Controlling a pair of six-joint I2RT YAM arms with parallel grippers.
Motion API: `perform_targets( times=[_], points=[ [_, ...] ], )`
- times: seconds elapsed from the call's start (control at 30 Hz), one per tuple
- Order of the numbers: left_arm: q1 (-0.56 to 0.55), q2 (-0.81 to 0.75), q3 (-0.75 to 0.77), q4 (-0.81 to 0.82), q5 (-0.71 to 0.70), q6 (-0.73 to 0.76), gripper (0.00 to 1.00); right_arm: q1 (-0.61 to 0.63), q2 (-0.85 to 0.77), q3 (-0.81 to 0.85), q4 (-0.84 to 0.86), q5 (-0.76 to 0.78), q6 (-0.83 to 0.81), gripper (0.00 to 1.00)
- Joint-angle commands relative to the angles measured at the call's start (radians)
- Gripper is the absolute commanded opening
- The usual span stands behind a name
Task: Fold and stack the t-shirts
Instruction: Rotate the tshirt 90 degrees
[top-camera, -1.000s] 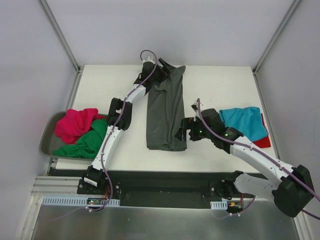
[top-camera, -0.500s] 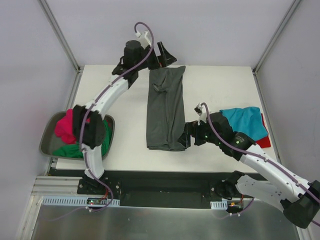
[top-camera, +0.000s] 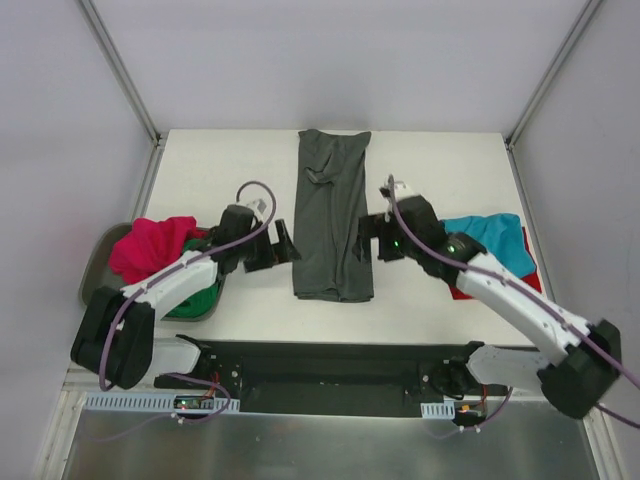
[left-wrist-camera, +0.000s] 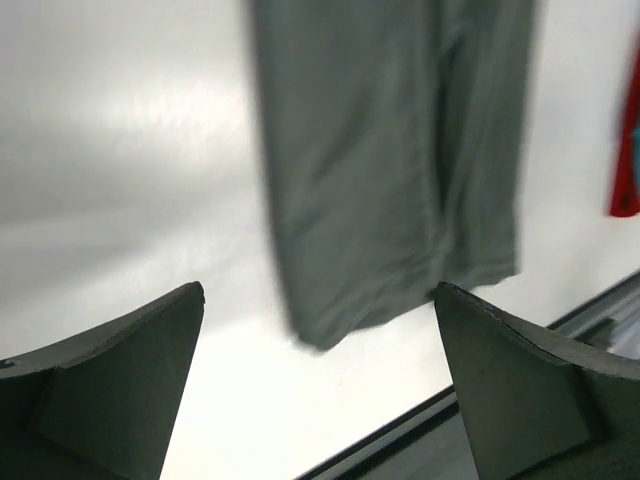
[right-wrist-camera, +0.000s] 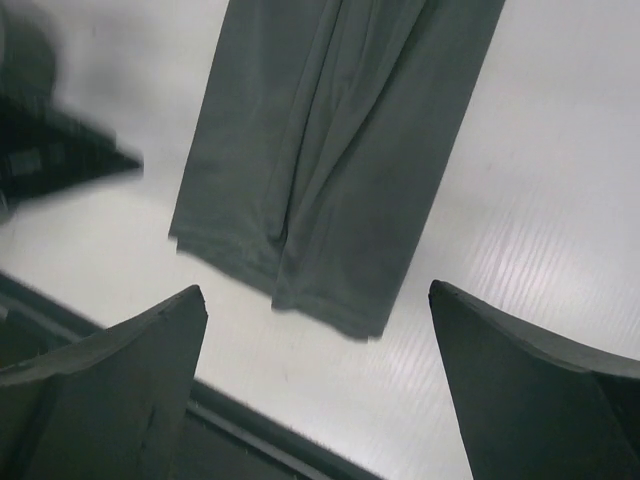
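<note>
The dark grey t-shirt (top-camera: 332, 212) lies folded into a long strip down the middle of the table; it also shows in the left wrist view (left-wrist-camera: 390, 170) and the right wrist view (right-wrist-camera: 330, 150). My left gripper (top-camera: 283, 245) is open and empty, just left of the strip's near end. My right gripper (top-camera: 368, 238) is open and empty, just right of that end. The teal shirt (top-camera: 490, 243) lies folded on the red shirt (top-camera: 528, 282) at the right. The magenta pink shirt (top-camera: 150, 246) and the green shirt (top-camera: 195, 297) lie bunched in the tray.
The dull grey-green tray (top-camera: 92, 282) sits partly off the table's left edge. The table's dark front edge (top-camera: 330, 345) runs just below the strip's near end. Metal frame posts stand at the back corners.
My left arm has swung from the shirt's far end back to its near end, its gripper open and empty. My right gripper has shifted slightly farther along the strip's right side.
</note>
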Motion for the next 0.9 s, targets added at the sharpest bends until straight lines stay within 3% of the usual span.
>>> perform_targets(
  times=[0.0, 0.2, 0.43, 0.53, 0.63, 0.87],
  points=[
    [-0.005, -0.231, -0.172, -0.031, -0.160, -0.106, 0.99, -0.023, 0.314, 0.301, -0.047, 0.195, -0.032, 0.96],
    [-0.005, -0.429, -0.298, -0.104, -0.341, -0.144, 0.99, -0.034, 0.816, 0.883, -0.179, 0.353, -0.133, 0.96],
    [-0.005, -0.480, -0.297, -0.166, -0.448, -0.138, 0.99, -0.091, 1.230, 1.398, -0.214, 0.441, -0.219, 0.96],
    [-0.005, -0.466, -0.301, -0.166, -0.447, -0.143, 0.99, -0.112, 1.312, 1.447, -0.101, 0.436, -0.262, 0.91],
    [-0.005, -0.439, -0.301, -0.164, -0.442, -0.144, 0.99, -0.126, 1.355, 1.433, 0.023, 0.407, -0.273, 0.77],
    [-0.005, -0.385, -0.283, -0.164, -0.424, -0.147, 0.99, -0.138, 1.453, 1.513, 0.074, 0.352, -0.240, 0.75]
  ],
)
